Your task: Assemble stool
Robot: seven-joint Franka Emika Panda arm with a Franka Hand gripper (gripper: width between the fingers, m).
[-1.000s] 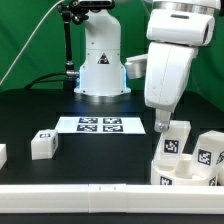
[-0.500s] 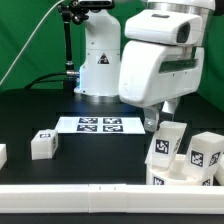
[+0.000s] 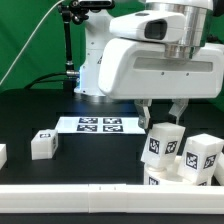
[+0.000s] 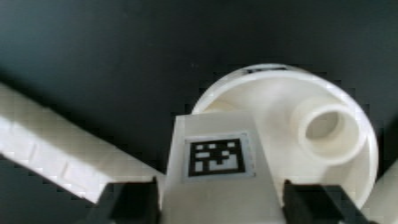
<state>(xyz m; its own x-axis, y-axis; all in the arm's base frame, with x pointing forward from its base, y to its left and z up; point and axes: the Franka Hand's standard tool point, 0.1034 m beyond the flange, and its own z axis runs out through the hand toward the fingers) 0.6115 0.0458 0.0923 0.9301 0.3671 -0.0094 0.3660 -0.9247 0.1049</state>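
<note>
Nearest the camera, the long white border rail (image 3: 90, 190) runs across the bottom of the exterior view. Just behind it, at the lower right, lies the low round ring-shaped white plastic seat (image 4: 267, 95). The wrist view shows a round socket hole in the seat, and the hole lies beside the held part, not under it. That part is a stubby blocky white leg (image 3: 160, 145) with a black-and-white square tag. It stands in a socket of the seat, leaning a little, and the two-finger gripper (image 3: 163, 124) is closed firmly on its upper end, one finger on each flank. The main risk is binding as the leg is turned in: if it turns at this lean, it would probably jam in the socket or push the seat away. Nothing visible pins the seat, so it could slide towards the rail. A high grip also lets the leg pivot between the fingers under a side load. Just beside it, further to the lower right, a second tagged white leg (image 3: 202, 160) stands at the seat; whether it is fastened cannot be told. A sideways correction or spreading fingers could knock it. Further back at the centre left, a loose white tagged block (image 3: 42, 144) sits well apart on the black table (image 3: 30, 115). The marker board (image 3: 98, 125) lies behind that at the centre, and neither seems at risk.
</note>
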